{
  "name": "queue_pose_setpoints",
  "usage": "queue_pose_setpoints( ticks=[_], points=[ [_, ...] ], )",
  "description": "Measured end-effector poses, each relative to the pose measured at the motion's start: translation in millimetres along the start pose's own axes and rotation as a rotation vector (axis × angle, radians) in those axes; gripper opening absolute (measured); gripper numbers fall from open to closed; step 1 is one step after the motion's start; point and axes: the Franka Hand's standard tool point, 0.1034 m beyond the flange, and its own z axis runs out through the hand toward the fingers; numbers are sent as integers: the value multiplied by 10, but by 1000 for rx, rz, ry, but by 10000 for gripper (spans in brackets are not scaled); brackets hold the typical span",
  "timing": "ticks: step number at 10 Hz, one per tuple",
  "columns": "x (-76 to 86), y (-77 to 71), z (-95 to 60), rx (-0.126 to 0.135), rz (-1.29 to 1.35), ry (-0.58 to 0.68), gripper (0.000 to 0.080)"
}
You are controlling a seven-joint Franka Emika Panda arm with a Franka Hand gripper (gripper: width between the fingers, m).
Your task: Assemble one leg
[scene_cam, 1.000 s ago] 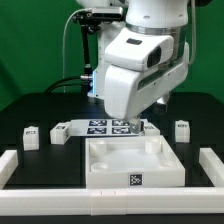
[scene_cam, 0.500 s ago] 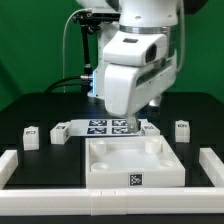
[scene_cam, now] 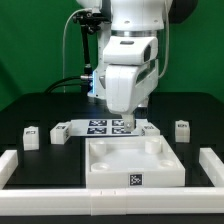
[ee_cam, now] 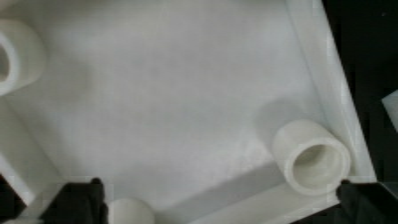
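Hanging from the white arm [scene_cam: 128, 60] at centre frame in the exterior view, the claw [scene_cam: 131, 117] sits low over the rear edge of the tray [scene_cam: 100, 165] and is mostly hidden by the wrist housing. Claw state: open. The wrist view shows two dark fingers [ee_cam: 75, 200] at the frame edge, over the tray's white floor, with a round corner socket [ee_cam: 317, 162] nearby.

Four legs lie flat on the black surface [scene_cam: 30, 105], all apart from the tray:
- left leg [scene_cam: 31, 136], at far left of the frame;
- inner leg [scene_cam: 60, 132], just beside it;
- right leg [scene_cam: 182, 130], at the right of the frame;
- second inner leg, just beside the right leg.

Each leg carries a black-and-white square tag, its pattern too small to read. The tray's front wall bears one such tag [scene_cam: 133, 180]. The marker board [scene_cam: 100, 126], lying behind the tray, carries several.
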Motion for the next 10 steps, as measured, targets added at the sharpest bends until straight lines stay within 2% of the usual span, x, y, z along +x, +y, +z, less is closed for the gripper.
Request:
queue_pose_setpoints(
  ticks=[2,4,8,10],
  points=[
    [-18,-24,71,4,-100,-6,650],
    [-86,-226,265,5,-281,-36,650],
    [-263,-318,442,38,-333,-61,650],
    [-320,-390,570,66,-324,-63,650]
  ],
)
